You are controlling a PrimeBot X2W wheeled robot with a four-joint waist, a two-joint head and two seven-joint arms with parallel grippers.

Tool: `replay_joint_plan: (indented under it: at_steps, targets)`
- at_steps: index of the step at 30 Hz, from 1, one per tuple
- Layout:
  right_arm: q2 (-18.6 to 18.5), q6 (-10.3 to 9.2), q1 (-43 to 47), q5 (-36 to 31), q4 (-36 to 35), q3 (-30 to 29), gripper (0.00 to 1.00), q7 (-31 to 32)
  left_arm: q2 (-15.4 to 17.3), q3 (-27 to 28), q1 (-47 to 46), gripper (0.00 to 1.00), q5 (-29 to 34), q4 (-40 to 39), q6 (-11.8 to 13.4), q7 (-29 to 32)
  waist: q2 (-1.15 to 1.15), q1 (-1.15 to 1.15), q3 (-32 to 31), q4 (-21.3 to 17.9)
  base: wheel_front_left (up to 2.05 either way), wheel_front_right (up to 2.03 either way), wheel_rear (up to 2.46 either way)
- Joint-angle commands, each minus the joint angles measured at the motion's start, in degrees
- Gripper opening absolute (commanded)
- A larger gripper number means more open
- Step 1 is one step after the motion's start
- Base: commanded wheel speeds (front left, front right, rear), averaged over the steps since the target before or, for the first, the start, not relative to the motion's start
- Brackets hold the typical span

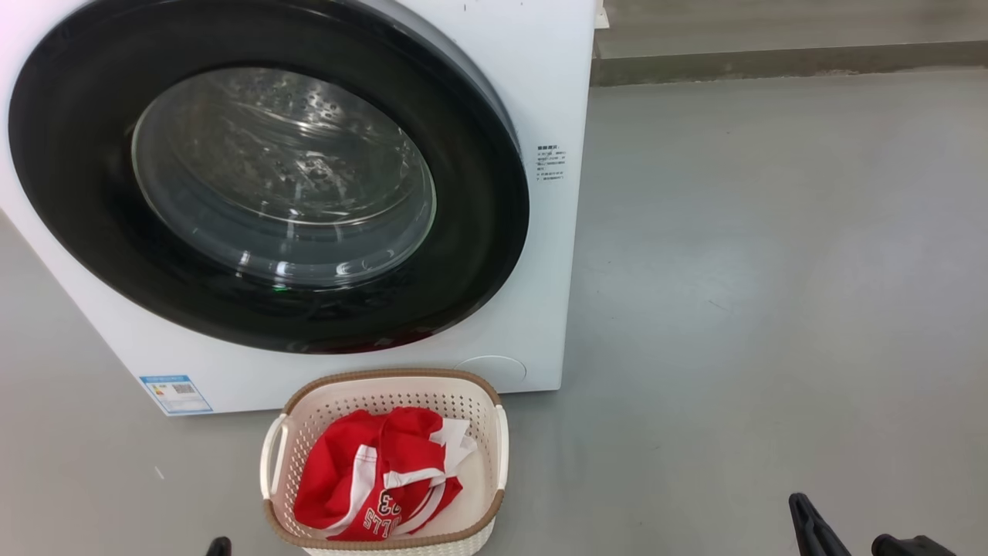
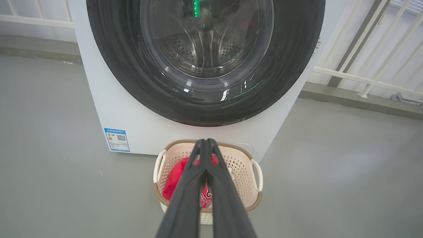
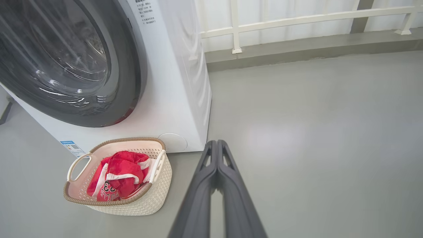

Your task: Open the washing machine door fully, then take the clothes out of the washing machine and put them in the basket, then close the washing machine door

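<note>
Clothes [image 1: 363, 463] in basket [image 1: 386, 376] before closed washing machine door [image 1: 478, 232].
White-trimmed red fabric shows 33; blue label [image 1: 176, 394] unreadable. Left gripper [image 2: 205, 142] and right gripper [image 3: 216, 142] pressed together, empty.

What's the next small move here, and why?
Probably just back off and park: the washing machine door looks shut, the drum behind its glass looks empty, the clothes lie in the basket, and the left hand and right hand are shut and empty.

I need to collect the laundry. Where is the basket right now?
In the head view the basket stands on the grey floor at bottom centre, in front of the washing machine, below its door, with the red clothes inside.
</note>
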Motion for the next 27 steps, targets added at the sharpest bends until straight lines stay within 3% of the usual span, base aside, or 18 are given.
replay_joint_plan:
  at_steps: [1, 6, 10, 27]
  targets:
    - [-0.4, 0.0, -0.7, 1.2, -1.1, -0.1, 0.0, 0.3, 0.4, 0.3, -0.3, 0.0, -1.2, -0.9, 0.0, 0.3, 0.0, 0.0, 0.0, 0.0, 0.0, 0.0, 0.0]
    - [-0.4, -0.01, -1.2, 4.2, -1.4, -0.3, 0.0, 1.2, 0.3, 0.4, -0.9, 0.0, -4.1, -0.8, 0.0, 1.1, 0.0, 0.13, 0.0, 0.0, 0.0, 0.0, 0.0]
    - [-0.3, -0.02, -1.7, 6.6, -1.5, -0.4, 0.0, 1.9, 0.2, 0.4, -1.5, 0.0, -6.5, -0.7, 0.0, 1.8, 0.0, 0.01, 0.1, 0.0, 0.0, 0.0, 0.0]
    - [-0.3, -0.05, -3.7, 16.1, -2.0, -0.9, 0.0, 4.5, -0.2, 0.6, -3.7, 0.0, -15.9, -0.3, 0.0, 4.4, 0.0, 0.0, 0.5, 0.0, 0.0, 0.0, 0.0]
